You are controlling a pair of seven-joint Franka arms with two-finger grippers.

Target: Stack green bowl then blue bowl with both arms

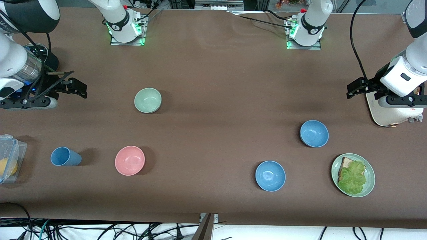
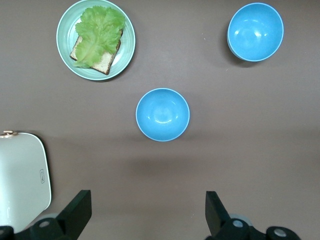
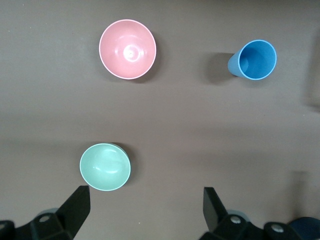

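Note:
The pale green bowl [image 1: 147,100] stands upright toward the right arm's end; it also shows in the right wrist view [image 3: 105,166]. The muted blue bowl [image 1: 314,133] stands toward the left arm's end and sits mid-frame in the left wrist view [image 2: 163,114]. My right gripper [image 1: 78,88] hangs open and empty above the table, beside the green bowl and apart from it [image 3: 146,196]. My left gripper [image 1: 353,88] hangs open and empty above the table, apart from the blue bowl [image 2: 147,200].
A brighter glossy blue bowl [image 1: 270,176], a pink bowl [image 1: 129,160] and a blue cup [image 1: 65,156] standing upright lie nearer the camera. A green plate [image 1: 369,186] holds bread and lettuce. A white appliance [image 1: 388,113] and a plastic box [image 1: 10,156] stand at the table's ends.

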